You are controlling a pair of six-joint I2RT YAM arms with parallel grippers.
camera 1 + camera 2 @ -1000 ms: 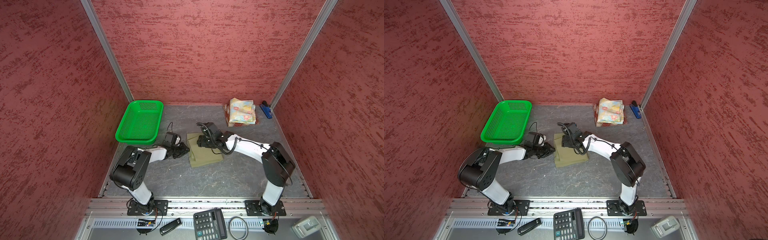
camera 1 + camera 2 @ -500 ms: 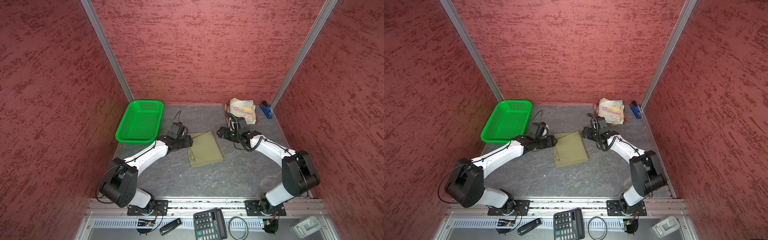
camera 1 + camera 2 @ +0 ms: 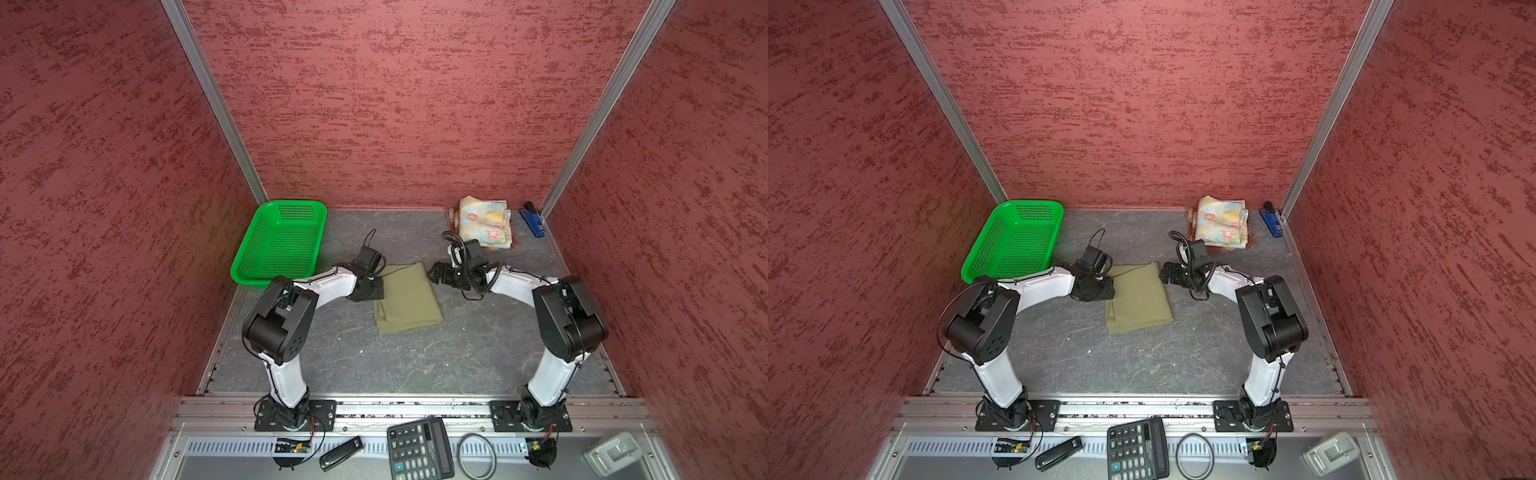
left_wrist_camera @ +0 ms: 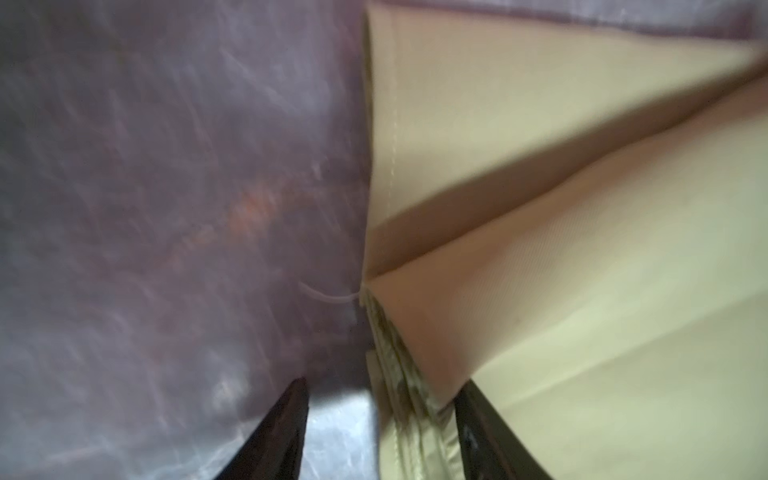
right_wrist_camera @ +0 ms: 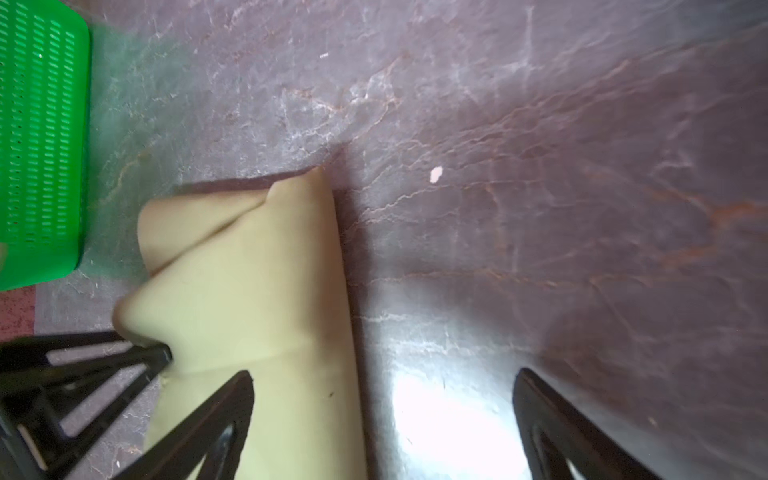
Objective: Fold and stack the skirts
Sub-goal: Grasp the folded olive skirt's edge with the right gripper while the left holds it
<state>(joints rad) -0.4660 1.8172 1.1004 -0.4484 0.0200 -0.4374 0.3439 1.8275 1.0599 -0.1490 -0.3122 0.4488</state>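
Nearest us, the olive skirt (image 3: 407, 299) lies folded flat on the worktop (image 3: 415, 361), between the two sets of fingers. The left fingers (image 3: 377, 289) stand part spread astride its layered edge, one over cloth and one over bare worktop. As far as the blurred wrist view lets us judge, they are pinching nothing. If they close from there, we think they may catch only the upper layers, and the fold would spill open on the lift. The right fingers (image 3: 434, 275) are spread wide at the opposite edge, one tip over the cloth and the other well out over the worktop, holding nothing. Closing from that stance could bunch the edge or scrape the worktop. If one side rises ahead of the other, the neat rectangle would be dragged askew. Behind the left fingers sits the green basket (image 3: 276, 249), close enough to be knocked by a wide swing. Farthest, beyond the right fingers and near the back wall (image 3: 395, 124), the flowered skirt (image 3: 484, 222) lies folded on what we take for the plaid skirt (image 3: 453, 216), of which only a sliver shows. A careless set-down could shove that pile crooked.
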